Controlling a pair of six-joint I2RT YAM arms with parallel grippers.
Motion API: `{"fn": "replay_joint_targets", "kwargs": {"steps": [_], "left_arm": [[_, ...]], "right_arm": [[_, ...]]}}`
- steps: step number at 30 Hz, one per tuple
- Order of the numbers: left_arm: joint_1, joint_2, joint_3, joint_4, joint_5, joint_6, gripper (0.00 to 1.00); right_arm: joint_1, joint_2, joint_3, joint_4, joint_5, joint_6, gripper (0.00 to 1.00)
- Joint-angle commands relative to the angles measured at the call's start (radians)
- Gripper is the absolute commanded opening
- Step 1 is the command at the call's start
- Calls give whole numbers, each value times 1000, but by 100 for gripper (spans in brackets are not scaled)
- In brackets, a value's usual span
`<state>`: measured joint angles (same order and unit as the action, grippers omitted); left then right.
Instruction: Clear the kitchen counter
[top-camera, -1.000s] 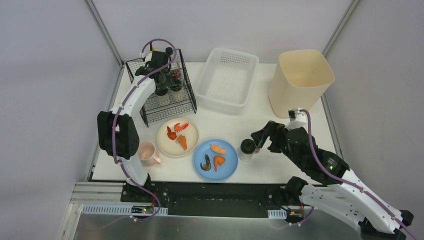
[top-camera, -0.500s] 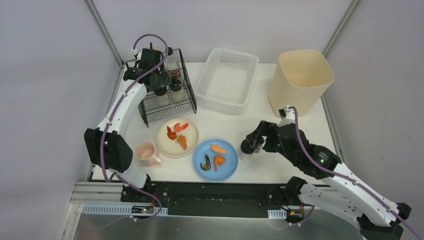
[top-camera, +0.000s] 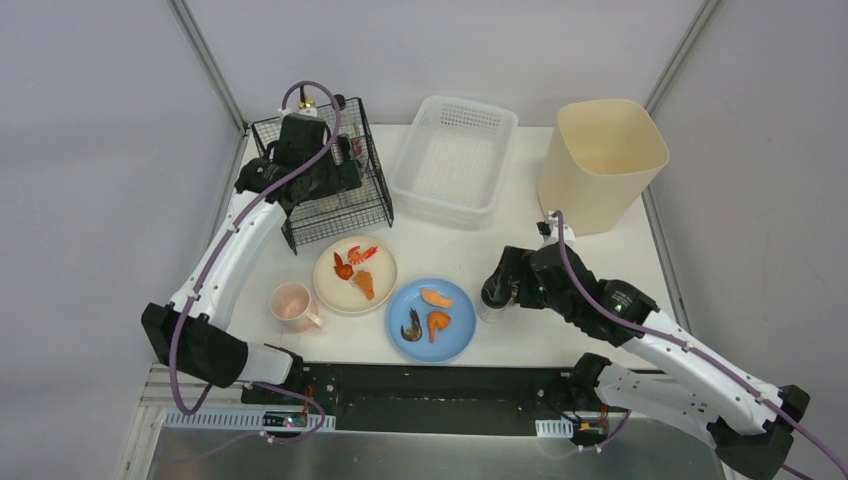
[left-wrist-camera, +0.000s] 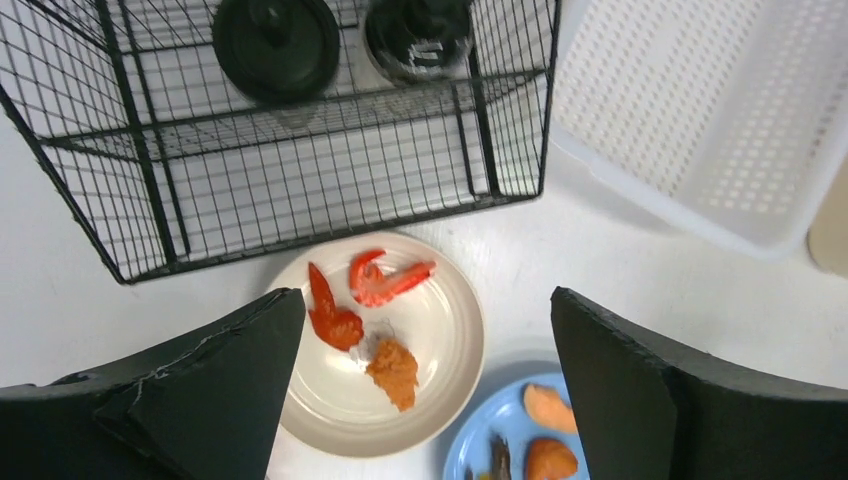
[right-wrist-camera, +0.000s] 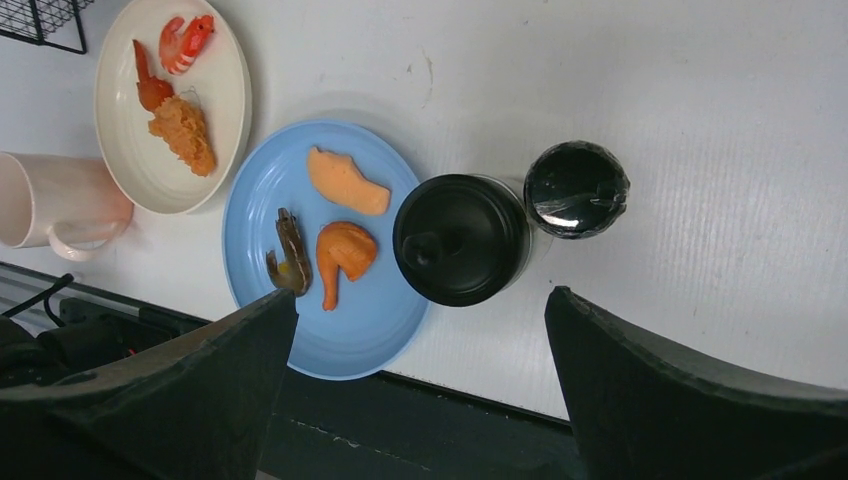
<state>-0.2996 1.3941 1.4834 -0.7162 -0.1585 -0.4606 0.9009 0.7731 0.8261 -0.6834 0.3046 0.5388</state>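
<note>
1. Work surface. The kitchen counter (top-camera: 450, 248), a flat white matte tabletop in a metal frame, carries all items. Bare surface lies between the plates and the white perforated plastic basket (top-camera: 440, 205), and to the right of the jars toward the cream plastic bin (top-camera: 585, 190).

2. Left gripper (left-wrist-camera: 425, 300). Fingers stand wide apart, nothing between them. It hangs above the near edge of the black wire rack (left-wrist-camera: 300, 170). The round cream plate (left-wrist-camera: 440, 320) lies just beside that edge.

3. Right gripper (right-wrist-camera: 420, 298). Fingers stand wide apart, holding nothing. A large black-lidded jar (right-wrist-camera: 460, 238) stands ahead of the fingertips, just beside the rim of the round blue plate (right-wrist-camera: 260, 210). A smaller black-capped jar (right-wrist-camera: 577, 188) stands close against it.

4. Front edge. The blue plate and the pink mug (top-camera: 293, 305) sit near the counter's front edge.
</note>
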Motion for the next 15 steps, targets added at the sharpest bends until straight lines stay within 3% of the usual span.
{"fn": "replay_joint_targets", "kwargs": {"steps": [1,15], "left_arm": [[-29,-99,-63,-29,43,11,99],[-59,-277,-199,-29,88,4,99]], "right_arm": [[4,44,-11,-22,-15,42,99],[7,201,-12,18,25,110,99]]}}
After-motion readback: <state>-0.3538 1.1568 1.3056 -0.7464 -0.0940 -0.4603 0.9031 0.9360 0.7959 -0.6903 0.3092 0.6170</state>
